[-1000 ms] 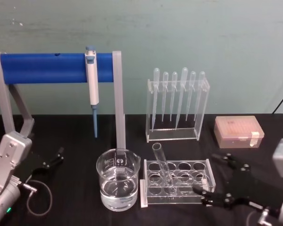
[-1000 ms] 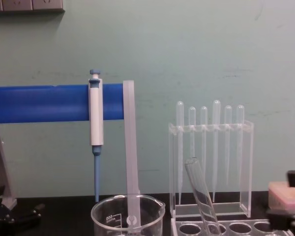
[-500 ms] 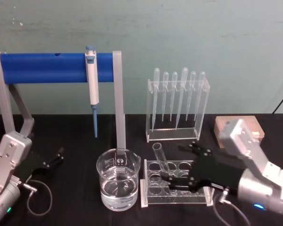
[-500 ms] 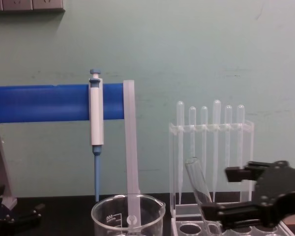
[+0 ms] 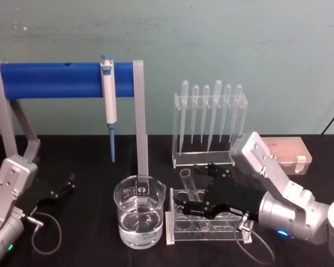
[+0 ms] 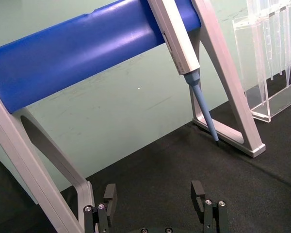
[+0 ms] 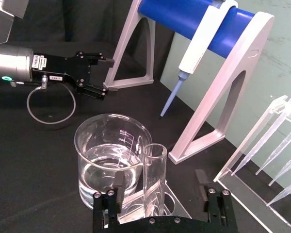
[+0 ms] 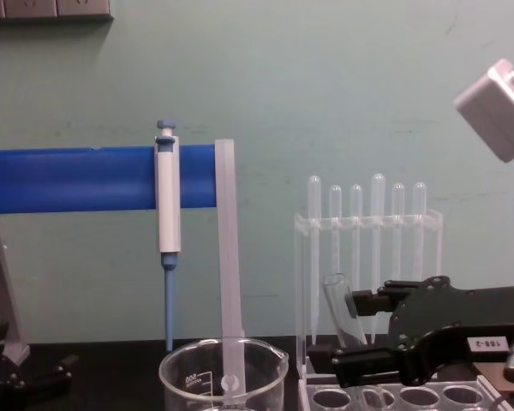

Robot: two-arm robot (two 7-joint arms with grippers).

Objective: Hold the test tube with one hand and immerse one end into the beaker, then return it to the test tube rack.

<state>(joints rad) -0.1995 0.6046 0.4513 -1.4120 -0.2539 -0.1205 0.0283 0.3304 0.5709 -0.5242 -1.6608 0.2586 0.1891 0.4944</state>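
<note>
Head view: the black right gripper (image 5: 196, 190) reaches in from the right over the clear acrylic test tube rack (image 5: 170, 227).
Tube: the clear glass test tube (image 7: 153, 165) stands in the rack's left half, tilted, open end up, between the two fingers.
Grip: jaws spread wide and holding nothing; the right wrist view shows a gap on each side of the tube.
Left of the rack: the wide glass beaker (image 5: 123, 201), part-filled with clear liquid, sits just beside the rack's left end.
Behind: a grey leg of the blue-barred stand (image 5: 140, 119) rises behind the beaker, and a clear rack of thin pipettes (image 5: 210, 119) stands behind the tube rack.
Far left: the left gripper (image 5: 64, 188) rests on the black table (image 5: 89, 161), fingers apart, well clear of the glassware.
</note>
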